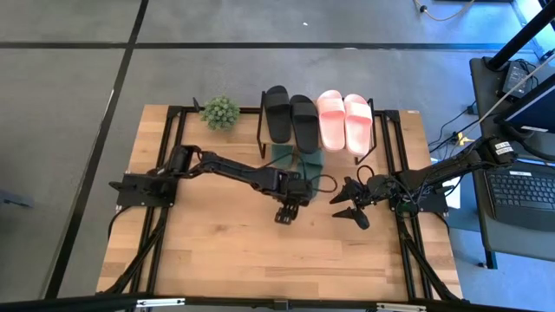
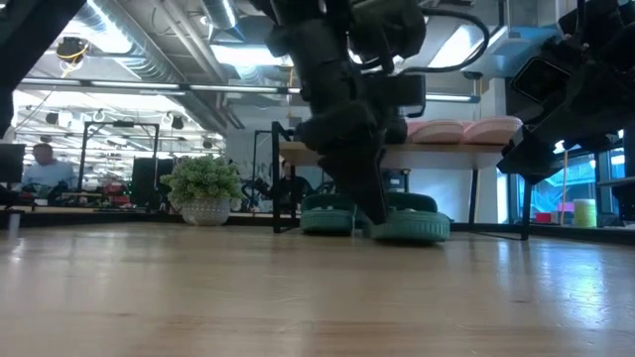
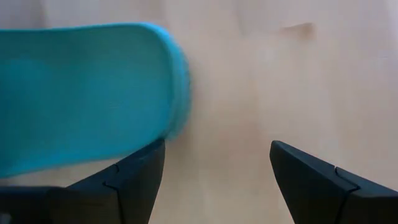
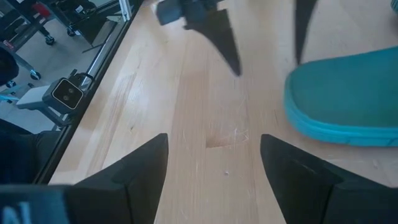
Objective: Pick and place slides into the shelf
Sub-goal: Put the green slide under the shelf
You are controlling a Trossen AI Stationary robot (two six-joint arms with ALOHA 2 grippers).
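Note:
The shelf (image 1: 375, 130) stands at the table's far edge. A black pair of slides (image 1: 290, 117) and a light pink pair (image 1: 345, 121) lie on its top plank (image 2: 437, 151). The dark green pair (image 1: 299, 162) rests sole-down on the table under the shelf, its near ends (image 2: 412, 223) sticking out. My left gripper (image 1: 286, 213) is open, pointing down just in front of the green pair; in its wrist view, bare wood lies between the fingers (image 3: 217, 168) and one green slide (image 3: 81, 93) is beside them. My right gripper (image 1: 342, 206) is open, to the right, above the table (image 4: 214, 162). My left gripper comes from above, pointing down, with one finger (image 3: 140, 174) right at the rounded near end (image 3: 177, 118) of a green slide lying flat on the table. Whether that finger touches the slide I cannot tell; nothing is between the fingers.
A small potted plant (image 1: 220, 113) sits left of the shelf at the far edge. Bare wooden tabletop (image 1: 260, 251) stretches in front of both grippers. Black frame rails (image 1: 403, 173) run along the table's sides. A laptop (image 1: 520, 186) sits off the table, right.

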